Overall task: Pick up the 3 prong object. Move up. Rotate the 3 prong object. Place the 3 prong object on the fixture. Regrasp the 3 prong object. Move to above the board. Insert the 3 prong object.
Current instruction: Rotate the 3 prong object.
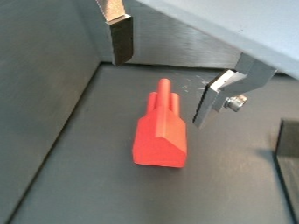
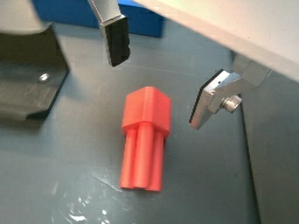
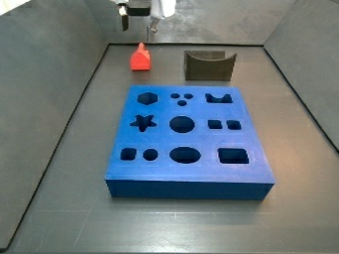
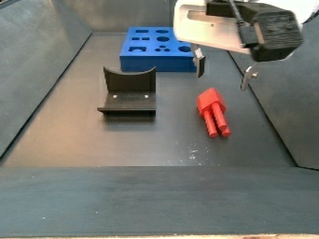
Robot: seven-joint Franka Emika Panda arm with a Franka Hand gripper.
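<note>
— Looking down, where's the 3 prong object (image 2: 146,137)?

— Flat on the floor, straight below the gripper (image 2: 158,75), between its two fingers (image 2: 115,41). They are spread wide with nothing in them, apart from the piece.

— How will it handle?

— Probably light, rigid plastic with smooth sides. I'd clamp the blocky body, not the stubby prongs.

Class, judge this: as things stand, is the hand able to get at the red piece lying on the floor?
Probably yes. The hand hangs open above the red piece, one finger to each side, with nothing between them. The fixture and board stand apart from it.
</note>
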